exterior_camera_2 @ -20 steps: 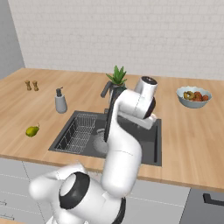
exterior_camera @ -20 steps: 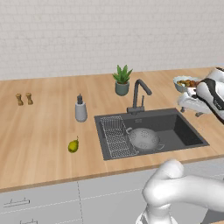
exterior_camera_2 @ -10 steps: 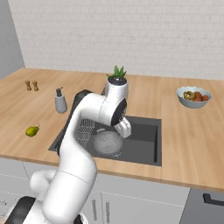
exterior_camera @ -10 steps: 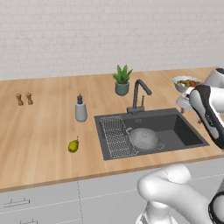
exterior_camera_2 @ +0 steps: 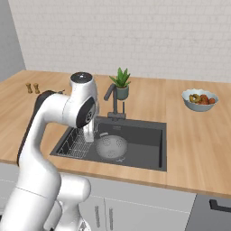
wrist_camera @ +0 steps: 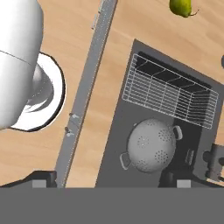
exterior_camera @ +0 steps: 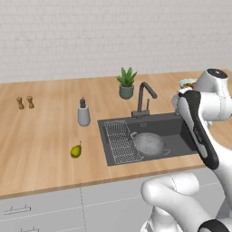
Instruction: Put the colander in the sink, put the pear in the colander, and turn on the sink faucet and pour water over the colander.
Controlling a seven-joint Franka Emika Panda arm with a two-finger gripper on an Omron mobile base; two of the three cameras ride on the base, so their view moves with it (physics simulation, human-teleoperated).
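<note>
The silver colander rests upright on the floor of the dark sink, beside its wire rack. The yellow-green pear lies on the wooden counter, left of the sink. The dark faucet stands behind the basin with its spout over it. My gripper hangs above the sink's rack side, pointing down, well above the colander. It is open with nothing between its fingers.
A grey soap dispenser stands left of the sink, and a potted plant behind the faucet. A bowl of mixed fruit sits on the right counter, and two small shakers at the far left.
My arm has swung across from the sink's right side towards the rack side. The gripper stays open. The colander and pear have not moved.
</note>
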